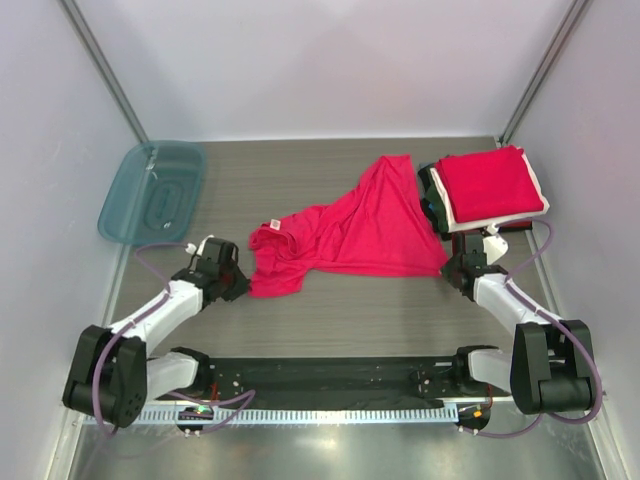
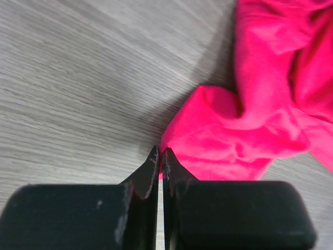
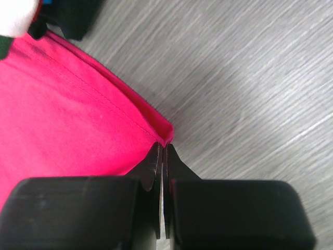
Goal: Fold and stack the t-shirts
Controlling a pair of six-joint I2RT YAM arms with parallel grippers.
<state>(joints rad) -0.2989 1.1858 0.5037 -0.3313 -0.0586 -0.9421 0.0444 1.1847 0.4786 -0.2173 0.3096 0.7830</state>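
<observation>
A crimson-red t-shirt [image 1: 345,235] lies crumpled and partly spread across the middle of the table. My left gripper [image 1: 243,283] sits at its near-left edge; in the left wrist view the gripper [image 2: 160,153] is shut with a sliver of the red cloth [image 2: 234,135] pinched between the tips. My right gripper [image 1: 450,268] is at the shirt's near-right corner; the right wrist view shows that gripper [image 3: 163,148] shut on the hemmed corner of the shirt [image 3: 62,114]. At the back right stands a stack of folded t-shirts [image 1: 488,183], red on top, white and dark ones beneath.
A translucent teal tray [image 1: 152,190] rests at the back left against the wall. White walls close in the table on three sides. The stack sits just behind my right arm [image 1: 510,300].
</observation>
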